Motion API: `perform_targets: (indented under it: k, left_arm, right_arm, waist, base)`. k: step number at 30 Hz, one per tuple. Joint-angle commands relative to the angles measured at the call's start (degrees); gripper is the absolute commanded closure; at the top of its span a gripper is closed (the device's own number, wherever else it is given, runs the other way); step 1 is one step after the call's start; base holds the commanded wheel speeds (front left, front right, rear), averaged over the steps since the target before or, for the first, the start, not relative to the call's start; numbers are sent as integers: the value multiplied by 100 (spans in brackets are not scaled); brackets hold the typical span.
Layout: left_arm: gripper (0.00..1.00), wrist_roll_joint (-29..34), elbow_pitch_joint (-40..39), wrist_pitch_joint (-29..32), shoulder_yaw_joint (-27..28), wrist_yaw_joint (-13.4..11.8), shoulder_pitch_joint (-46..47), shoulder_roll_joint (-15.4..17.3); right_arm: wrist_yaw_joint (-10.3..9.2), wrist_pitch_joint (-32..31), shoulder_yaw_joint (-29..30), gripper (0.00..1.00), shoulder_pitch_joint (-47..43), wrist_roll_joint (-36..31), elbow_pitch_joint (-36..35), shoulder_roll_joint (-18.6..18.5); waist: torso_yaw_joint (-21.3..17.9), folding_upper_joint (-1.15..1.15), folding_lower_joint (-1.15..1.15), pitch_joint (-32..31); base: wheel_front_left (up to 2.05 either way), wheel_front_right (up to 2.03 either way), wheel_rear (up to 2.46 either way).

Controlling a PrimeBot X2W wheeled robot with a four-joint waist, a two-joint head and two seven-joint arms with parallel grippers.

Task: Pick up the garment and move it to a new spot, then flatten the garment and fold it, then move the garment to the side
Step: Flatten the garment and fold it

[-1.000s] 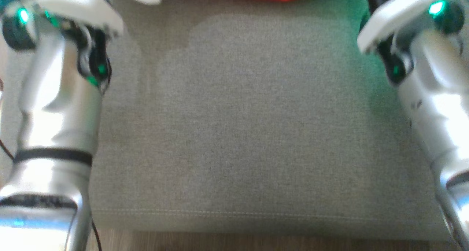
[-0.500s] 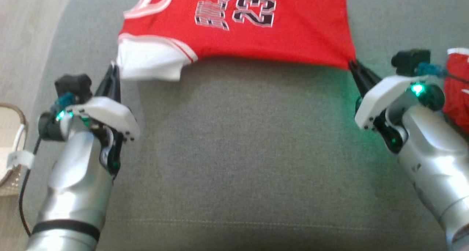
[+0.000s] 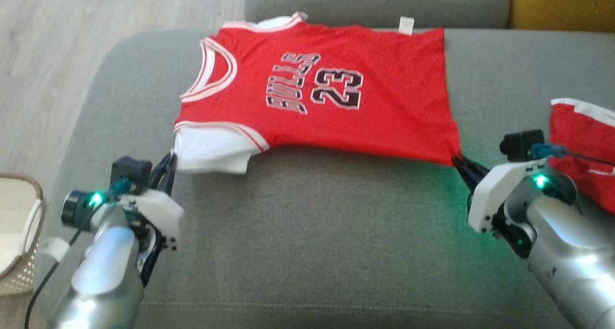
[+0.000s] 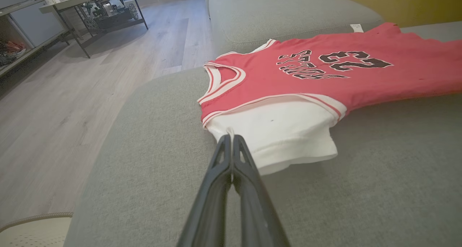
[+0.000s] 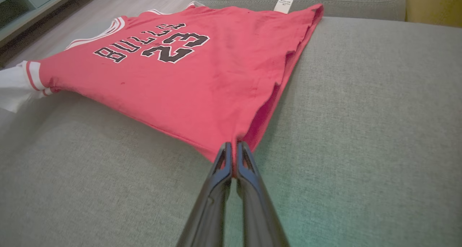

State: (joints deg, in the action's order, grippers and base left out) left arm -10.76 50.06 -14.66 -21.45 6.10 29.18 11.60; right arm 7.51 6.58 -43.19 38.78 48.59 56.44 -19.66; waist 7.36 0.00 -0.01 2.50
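The garment [image 3: 336,98] is a red basketball jersey with white trim and a white sleeve, lying spread on a grey sofa seat [image 3: 307,233] with its neck to the left. My left gripper [image 3: 171,160] is shut on the near corner of the white sleeve [image 4: 274,131], which shows pinched between its fingers in the left wrist view [image 4: 231,137]. At the jersey's near right hem corner [image 5: 231,139], my right gripper [image 3: 456,161] is shut on the red cloth. The fabric is stretched between the two grips [image 5: 234,146].
A second red cloth [image 3: 584,137] lies on the seat at the right, beside my right wrist. A woven basket [image 3: 19,242] stands on the wooden floor at the lower left. The sofa's back cushion [image 3: 375,2] runs behind the jersey. A metal rack [image 4: 94,12] stands far off.
The head camera has tilted up, so the whole jersey and the sofa back have come into view. Both grippers stay shut on the jersey's near corners.
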Motion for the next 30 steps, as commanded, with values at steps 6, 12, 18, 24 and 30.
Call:
perform_targets:
  k: [6,12,18,24,30]
  left_arm:
    - [100,97,-306,-19,-7,32,-315,504]
    - [100,138,-640,71,-242,73,-753,707]
    - [100,82,-1079,287,-377,89,-1238,890]
    - [100,-155,-1682,692,-524,119,-1664,1134]
    - [100,-576,-2290,1222,-805,135,-1945,1507]
  right_arm:
    - [-2,40,-330,100,-263,225,-395,-250]
    - [-2,-65,-573,100,-466,412,-739,-457]
    - [-2,-398,-725,100,-715,695,-1056,-738]
    - [-2,-906,-862,100,-878,973,-1370,-1023]
    - [-2,-1342,-922,100,-959,1156,-1531,-1209]
  waist:
    - [-133,0,1,-352]
    - [-161,0,1,-444]
    - [-178,0,1,-554]
    - [-193,0,1,-613]
    - [-183,0,1,-647]
  base:
    - [0,0,0]
    - [0,0,0]
    - [0,0,0]
    - [0,0,0]
    - [0,0,0]
